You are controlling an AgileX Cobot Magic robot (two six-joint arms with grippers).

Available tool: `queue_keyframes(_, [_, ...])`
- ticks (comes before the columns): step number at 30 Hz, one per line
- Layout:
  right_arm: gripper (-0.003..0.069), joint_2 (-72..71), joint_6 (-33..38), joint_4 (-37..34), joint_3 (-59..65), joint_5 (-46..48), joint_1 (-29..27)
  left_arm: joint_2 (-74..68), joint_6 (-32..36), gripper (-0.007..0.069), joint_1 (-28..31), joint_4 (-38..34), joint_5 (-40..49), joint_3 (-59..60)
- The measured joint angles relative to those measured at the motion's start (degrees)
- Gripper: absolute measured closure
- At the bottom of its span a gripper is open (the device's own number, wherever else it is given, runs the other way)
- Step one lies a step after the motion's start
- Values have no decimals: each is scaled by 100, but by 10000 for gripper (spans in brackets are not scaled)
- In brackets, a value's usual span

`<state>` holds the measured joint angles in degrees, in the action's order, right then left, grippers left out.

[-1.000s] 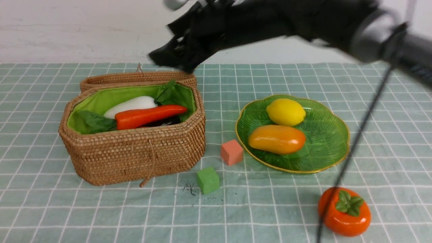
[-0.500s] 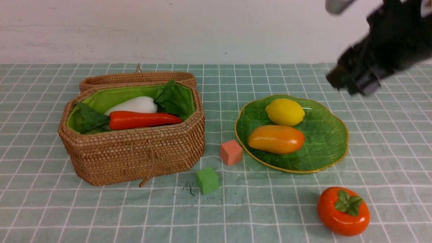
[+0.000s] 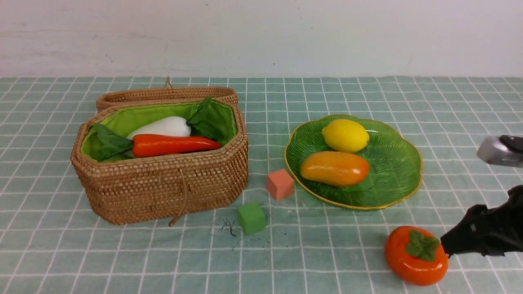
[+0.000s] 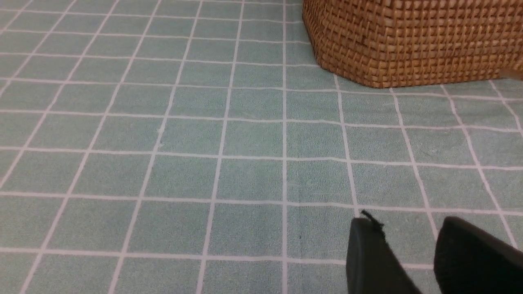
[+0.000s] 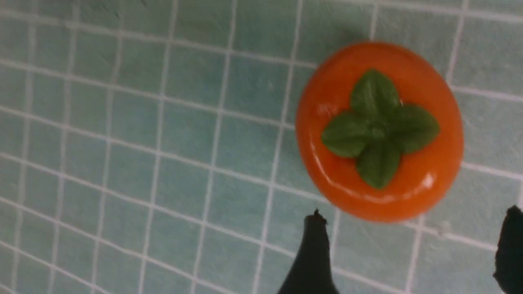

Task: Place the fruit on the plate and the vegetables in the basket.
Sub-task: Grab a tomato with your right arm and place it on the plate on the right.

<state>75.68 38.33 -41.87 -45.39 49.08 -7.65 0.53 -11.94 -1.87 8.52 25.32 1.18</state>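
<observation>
The wicker basket (image 3: 163,188) stands at the left with a white radish (image 3: 161,126) and an orange-red carrot (image 3: 175,145) lying inside. On the green plate (image 3: 392,163) rest a yellow lemon (image 3: 345,135) and a mango (image 3: 335,168). The persimmon (image 3: 408,265) sits on the cloth at the front right. My right gripper (image 3: 449,245) is low, just right of it and open; the persimmon (image 5: 380,130) lies just beyond the spread fingertips of that gripper (image 5: 412,220). My left gripper (image 4: 406,222) is open and empty over bare cloth, short of the basket (image 4: 408,41).
A salmon cube (image 3: 280,184) and a green cube (image 3: 251,217) lie between basket and plate. Black specks (image 3: 229,228) dot the cloth by the green cube. A silver part of the right arm (image 3: 498,151) shows at the right edge.
My right arm has swung from above the basket across to the right and dropped down beside the persimmon. The carrot has settled lower in the basket.
</observation>
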Motion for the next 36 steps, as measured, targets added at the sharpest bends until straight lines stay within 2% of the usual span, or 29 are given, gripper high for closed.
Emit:
queue_keyframes(4, [93, 606, 1014, -883, 100, -318, -250, 0, 0, 387, 0, 0, 0, 0])
queue_keyframes(10, [90, 1814, 1830, -1420, 113, -531, -91, 0, 0, 387, 0, 0, 0, 0])
queue_keyframes(13, [101, 2235, 1955, -1705, 113, -255, -41, 0, 0, 387, 0, 0, 0, 0])
queue_keyframes(16, [151, 2381, 2015, -1848, 95, -83, -25, 0, 0, 387, 0, 0, 0, 0])
queue_keyframes(24, [156, 2224, 2122, -1773, -216, -33, -31, 0, 0, 387, 0, 0, 0, 0])
queue_keyframes(29, [156, 2041, 2128, -2371, -1127, -10, -25, 0, 0, 387, 0, 0, 0, 0])
queue_keyframes(33, [156, 2042, 2191, -2613, -1646, -486, 62, 0, 0, 387, 0, 0, 0, 0])
queue_keyframes(34, [156, 2049, 2318, -2653, -1813, -1044, 154, 0, 0, 387, 0, 0, 0, 0])
queue_keyframes(36, [156, 2088, 2416, -2694, -1873, -1505, 246, 0, 0, 387, 0, 0, 0, 0])
